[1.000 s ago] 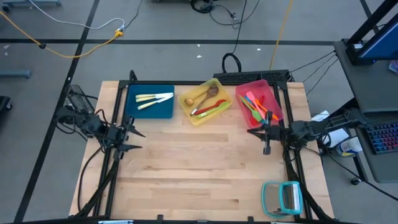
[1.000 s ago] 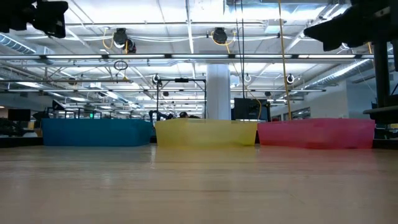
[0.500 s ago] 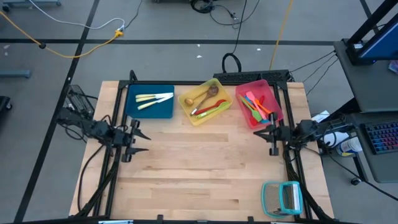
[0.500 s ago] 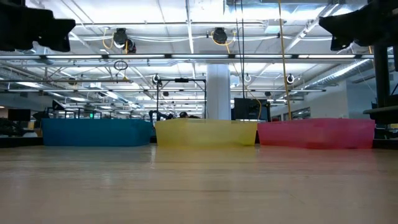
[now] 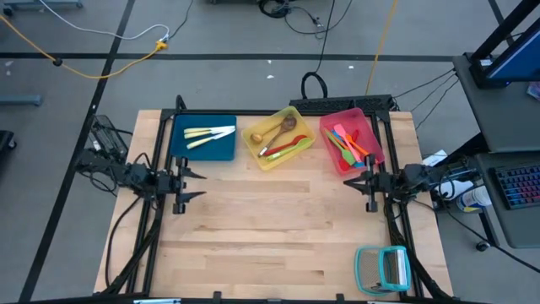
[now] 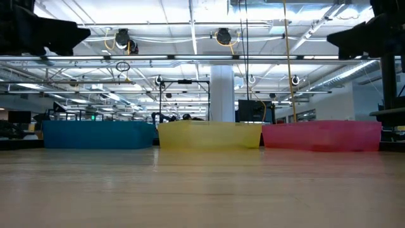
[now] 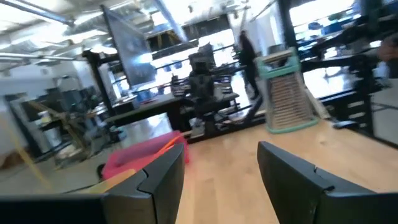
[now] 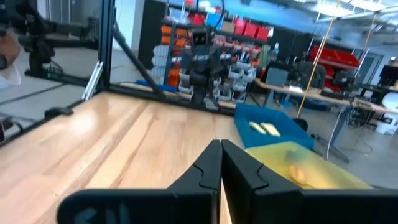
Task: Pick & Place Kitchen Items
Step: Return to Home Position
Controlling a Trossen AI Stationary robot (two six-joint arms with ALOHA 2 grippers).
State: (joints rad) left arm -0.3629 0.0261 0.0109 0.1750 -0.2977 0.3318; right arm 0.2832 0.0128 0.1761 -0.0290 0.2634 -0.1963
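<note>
The job looks all but done: every utensil (image 5: 283,139) in view lies in a tray, some in the yellow tray (image 6: 209,135), pale cutlery in the blue tray (image 6: 98,134) to its left, and bright spatulas in the pink tray (image 6: 321,136) to its right. None lies loose on the desk (image 5: 270,228).

The left pincer (image 5: 194,185) hovers left of the yellow tray and nearer the desk's front, released and empty. The right pincer (image 5: 353,180) hovers right of the yellow tray, just in front of the pink tray, clenched on nothing.

To home well, each arm should pull straight back toward its own side of the desk at its present height. Dipping would risk catching a tray rim. The right arm needs the most care, since the pink tray's front edge is close.

The room is generous. The bare desk in front of the yellow tray is wide and open. The only obstacle is the rack (image 5: 382,268), far right of the yellow tray at the front corner (well clear of either path, I judge).
</note>
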